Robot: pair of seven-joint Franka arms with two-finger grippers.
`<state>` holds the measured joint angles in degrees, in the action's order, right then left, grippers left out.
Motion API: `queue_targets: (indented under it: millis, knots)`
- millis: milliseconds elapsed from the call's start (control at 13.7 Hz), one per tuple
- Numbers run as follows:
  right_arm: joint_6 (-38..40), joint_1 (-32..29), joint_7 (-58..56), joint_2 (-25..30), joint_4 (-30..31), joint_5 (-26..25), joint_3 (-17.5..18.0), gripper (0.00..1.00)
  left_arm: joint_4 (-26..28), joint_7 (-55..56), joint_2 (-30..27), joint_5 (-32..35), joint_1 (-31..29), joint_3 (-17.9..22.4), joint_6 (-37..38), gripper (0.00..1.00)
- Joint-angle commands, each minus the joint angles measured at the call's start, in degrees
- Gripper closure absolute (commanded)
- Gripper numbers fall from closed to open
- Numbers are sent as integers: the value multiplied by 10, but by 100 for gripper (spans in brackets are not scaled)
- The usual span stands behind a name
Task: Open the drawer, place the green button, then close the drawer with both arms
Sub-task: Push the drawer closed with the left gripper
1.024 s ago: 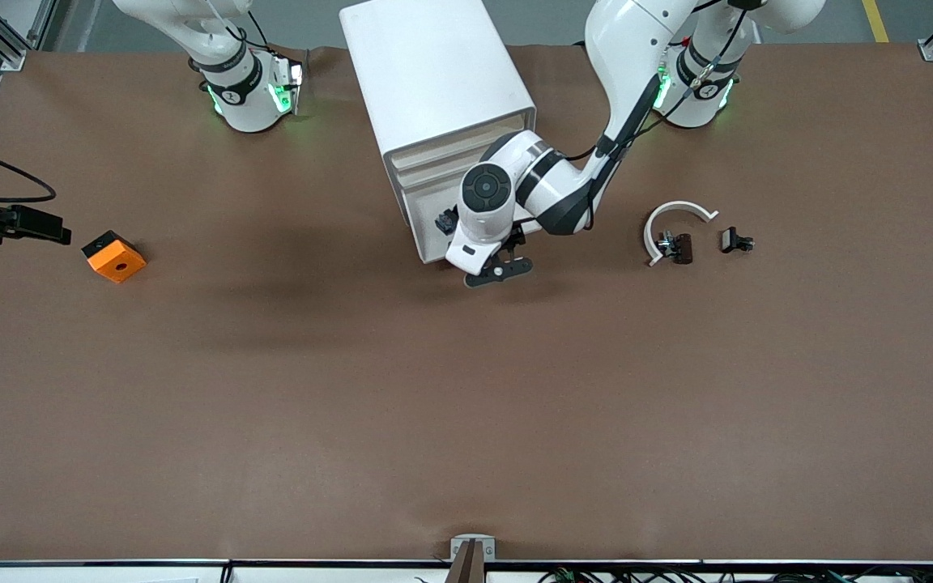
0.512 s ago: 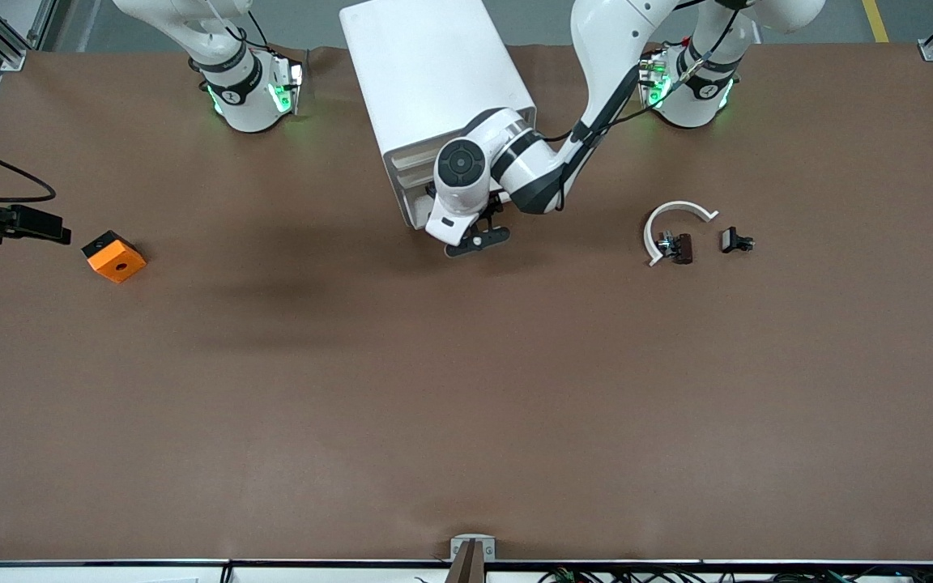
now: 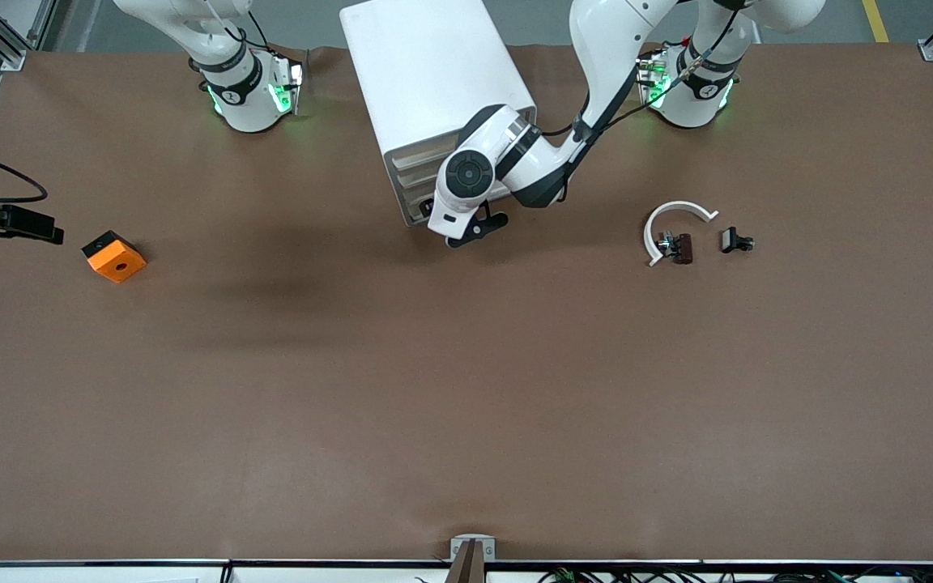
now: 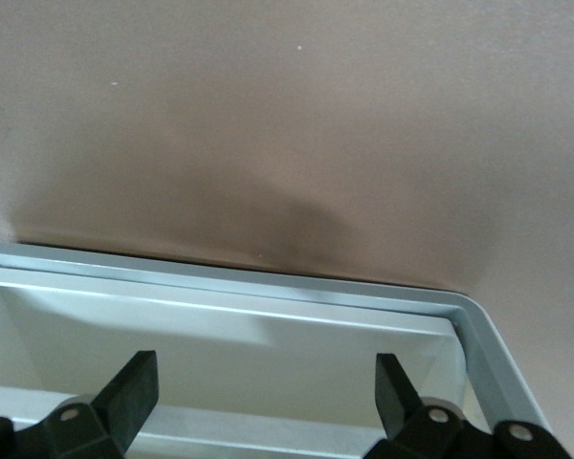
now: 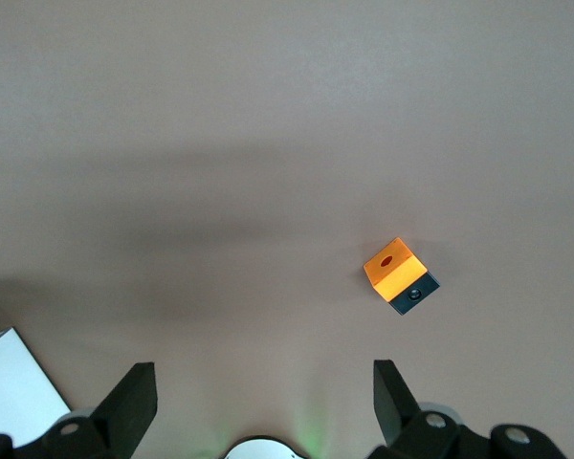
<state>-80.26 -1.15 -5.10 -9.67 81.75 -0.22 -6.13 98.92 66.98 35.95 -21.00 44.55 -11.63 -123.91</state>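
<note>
The white cabinet (image 3: 434,81) stands between the two arm bases. Its lowest drawer (image 3: 411,212) sticks out only a little. The left arm's hand (image 3: 466,174) is pressed close to the cabinet's front, over that drawer. In the left wrist view the left gripper (image 4: 265,392) is open, its fingers (image 4: 134,387) spread wide over the drawer's white inside, just within the rim (image 4: 268,287). The button is hidden. The right gripper (image 5: 265,402) is open and empty, high over the right arm's base (image 3: 248,89), and is seen at the left edge of the front view.
An orange cube (image 3: 113,256) with a dark hole lies toward the right arm's end of the table. A white curved arc (image 3: 677,214) and small black parts (image 3: 681,247) lie toward the left arm's end. In the front view the right gripper juts in beside the cube.
The left arm's hand has moved toward the cabinet, and the drawer has slid back in with it until only a short part sticks out. The right arm has not visibly moved.
</note>
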Motion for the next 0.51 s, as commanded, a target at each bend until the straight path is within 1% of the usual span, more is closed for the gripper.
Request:
queue_targets:
  millis: [0, 73, 293, 439]
  knots:
    - [5, -28, -4, 0, -15, 14, 9, 0, 9, 0, -7, -24, 0, -6, 15, 0]
    - [5, -31, 0, 4, -13, 25, 10, 0, 8, -1, -7, -22, 0, -4, 15, 0]
    - [-2, -30, -3, 21, -12, 22, 11, 0, 2, -9, -11, -3, -14, 3, 14, 0]
    - [-11, -35, -5, 42, 1, 28, 10, 0, -7, -13, -20, 50, -45, 3, 14, 0]
